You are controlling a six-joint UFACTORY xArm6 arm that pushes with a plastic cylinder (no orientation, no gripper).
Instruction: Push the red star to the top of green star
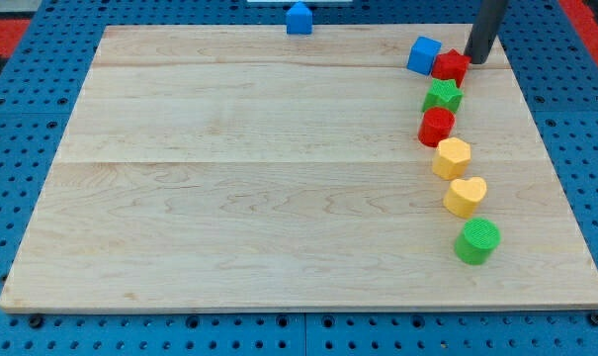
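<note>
The red star (450, 66) lies near the board's top right, directly above the green star (443, 96) and touching or almost touching it. My tip (475, 61) stands just right of the red star, against its right edge. A blue cube (424, 53) sits at the red star's upper left, close to it.
Below the green star runs a column of blocks: a red cylinder (437, 127), a yellow hexagon (452, 157), a yellow heart (465, 196) and a green cylinder (476, 240). A blue block (299, 18) sits at the board's top edge (229, 27).
</note>
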